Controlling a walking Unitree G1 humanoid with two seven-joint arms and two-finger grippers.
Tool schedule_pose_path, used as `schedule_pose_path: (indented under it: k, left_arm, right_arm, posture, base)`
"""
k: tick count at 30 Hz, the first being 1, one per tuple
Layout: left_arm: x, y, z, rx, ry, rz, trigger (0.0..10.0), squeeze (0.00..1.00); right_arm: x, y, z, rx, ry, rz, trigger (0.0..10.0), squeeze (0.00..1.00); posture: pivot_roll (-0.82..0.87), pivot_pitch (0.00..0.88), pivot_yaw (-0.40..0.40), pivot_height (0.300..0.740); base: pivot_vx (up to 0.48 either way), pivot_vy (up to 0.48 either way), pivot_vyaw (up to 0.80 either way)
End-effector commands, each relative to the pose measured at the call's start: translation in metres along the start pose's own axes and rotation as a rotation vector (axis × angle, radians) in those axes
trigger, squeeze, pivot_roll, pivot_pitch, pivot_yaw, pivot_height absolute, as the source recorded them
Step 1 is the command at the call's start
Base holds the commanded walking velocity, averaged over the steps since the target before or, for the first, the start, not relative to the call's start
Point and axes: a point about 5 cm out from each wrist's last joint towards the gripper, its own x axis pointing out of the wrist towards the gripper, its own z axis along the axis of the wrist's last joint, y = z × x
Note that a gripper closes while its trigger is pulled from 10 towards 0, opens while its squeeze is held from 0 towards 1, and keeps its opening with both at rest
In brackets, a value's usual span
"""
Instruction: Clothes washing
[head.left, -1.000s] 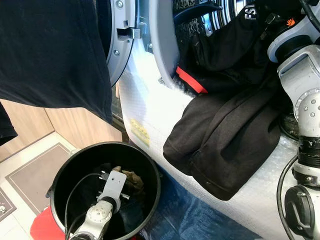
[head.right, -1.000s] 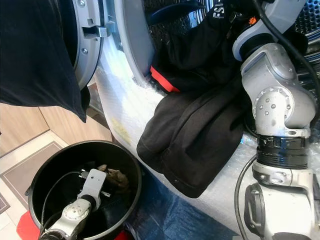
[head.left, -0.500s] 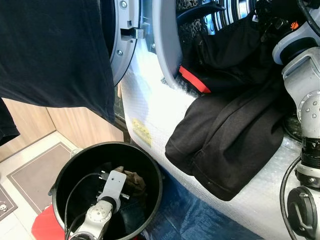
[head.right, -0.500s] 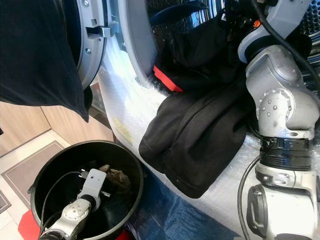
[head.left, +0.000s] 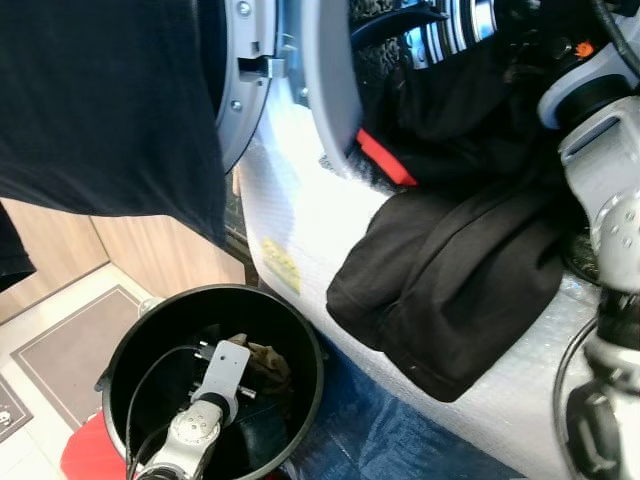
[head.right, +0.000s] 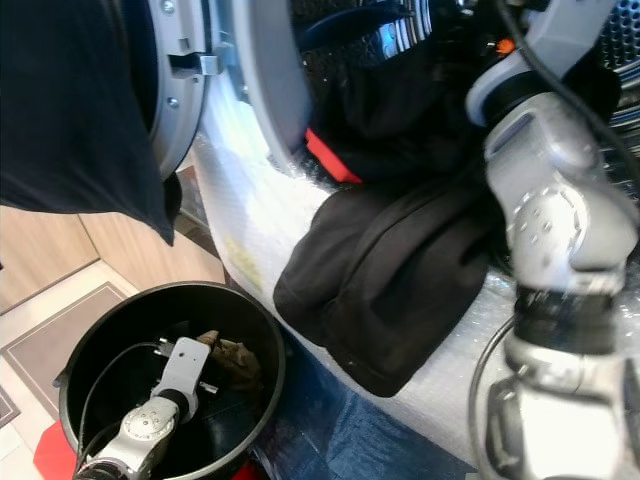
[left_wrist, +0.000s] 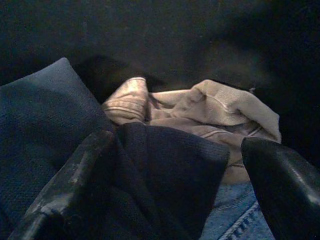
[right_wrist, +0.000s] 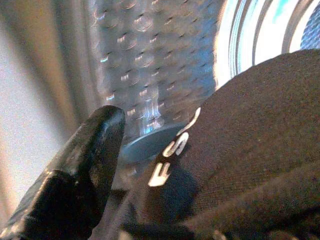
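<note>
Left tool (left_wrist: 170, 185), spread wide, touches dark cloth (left_wrist: 165, 170) (in bucket (head.left: 300, 340)).

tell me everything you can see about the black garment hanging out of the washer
The black garment is dark, matte woven cloth, heavy-looking, with a stitched hem along its lower edge. Its upper part lies bunched inside the washing machine drum, beside a red strip at the opening; the rest spills over the rim and drapes down the bubble-wrapped machine front. White letters show on it in the right wrist view, where the right gripper is pressed against the cloth in the drum. It hangs above and apart from the black bucket.
</note>
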Motion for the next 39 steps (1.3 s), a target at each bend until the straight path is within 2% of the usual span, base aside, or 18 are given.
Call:
schedule_pose_path:
  k: [1,5,9,13,14,17,19,21,26,30,31,33,37,39]
  left_arm:
    - [-0.004,0.003,-0.008,-0.015,0.012,0.027,10.0,0.0]
    - [-0.006,0.014,-0.008,-0.008,-0.004,0.091,10.0,0.0]
    - [-0.011,0.027,-0.008,-0.039,-0.045,0.18,10.0,0.0]
    - [-0.014,0.034,-0.008,-0.057,-0.064,0.22,10.0,0.0]
    - [-0.016,0.035,-0.011,-0.052,-0.058,0.221,10.0,0.0]
    - [-0.018,0.034,-0.016,-0.041,-0.044,0.209,10.0,0.0]
    - [-0.018,0.033,-0.017,-0.037,-0.04,0.203,10.0,0.0]
    - [-0.017,0.031,-0.017,-0.042,-0.04,0.196,10.0,0.0]
    - [-0.015,0.027,-0.013,-0.042,-0.05,0.178,10.0,0.0]
    - [-0.014,0.023,-0.011,-0.042,-0.062,0.161,10.0,0.0]
    - [-0.014,0.023,-0.011,-0.042,-0.062,0.161,10.0,0.0]
    - [-0.015,0.021,-0.012,-0.04,-0.061,0.155,10.0,0.0]
    - [-0.015,0.021,-0.013,-0.039,-0.06,0.155,10.0,0.0]
    - [-0.016,0.021,-0.014,-0.039,-0.059,0.154,10.0,0.0]
  right_arm:
    - [-0.004,-0.002,-0.001,0.015,0.002,-0.01,10.0,0.0]
    - [-0.005,0.003,-0.003,0.041,0.001,0.0,10.0,0.0]
    - [-0.01,0.016,0.007,0.072,-0.062,0.056,10.0,0.0]
    - [-0.012,0.027,0.017,0.095,-0.121,0.127,10.0,0.0]
    - [-0.014,0.037,0.024,0.137,-0.174,0.204,10.0,0.0]
    - [-0.02,0.051,0.034,0.199,-0.251,0.339,10.0,0.0]
    - [-0.023,0.055,0.036,0.215,-0.273,0.377,10.0,0.0]
    - [-0.032,0.06,0.044,0.269,-0.343,0.459,10.0,0.0]
    - [-0.039,0.057,0.05,0.352,-0.394,0.487,10.0,0.0]
    - [-0.053,0.054,0.055,0.449,-0.462,0.612,10.0,0.0]
    - [-0.053,0.054,0.055,0.449,-0.462,0.612,10.0,0.0]
    - [-0.061,0.047,0.058,0.573,-0.523,0.677,10.0,0.0]
    - [-0.067,0.044,0.059,0.635,-0.547,0.725,10.0,0.0]
    - [-0.076,0.041,0.057,0.653,-0.546,0.807,10.0,0.0]
  posture:
    - [-0.02,0.087,-0.061,0.74]
    - [-0.02,0.09,-0.055,0.74]
    - [-0.01,0.094,-0.044,0.74]
    - [-0.01,0.096,-0.04,0.74]
    - [-0.01,0.093,-0.035,0.74]
    - [-0.01,0.093,-0.035,0.74]
    - [0.0,0.087,-0.032,0.74]
    - [0.0,0.087,-0.032,0.74]
    - [-0.01,0.079,-0.03,0.74]
    - [-0.01,0.077,-0.032,0.74]
    - [-0.01,0.077,-0.032,0.74]
    - [-0.01,0.076,-0.034,0.74]
    - [0.0,0.071,-0.035,0.74]
    - [0.0,0.071,-0.035,0.74]
  base:
    - [0.0,0.0,0.0]
    - [0.0,0.0,0.0]
    - [0.0,0.0,0.0]
    - [0.0,0.0,0.0]
    - [0.0,0.0,0.0]
    - [0.0,0.0,0.0]
    - [0.0,0.0,0.0]
    - [0.0,0.0,0.0]
    - [0.0,0.0,0.0]
    - [0.0,0.0,0.0]
    - [0.0,0.0,0.0]
    - [0.0,0.0,0.0]
    - [0.0,0.0,0.0]
    - [0.0,0.0,0.0]
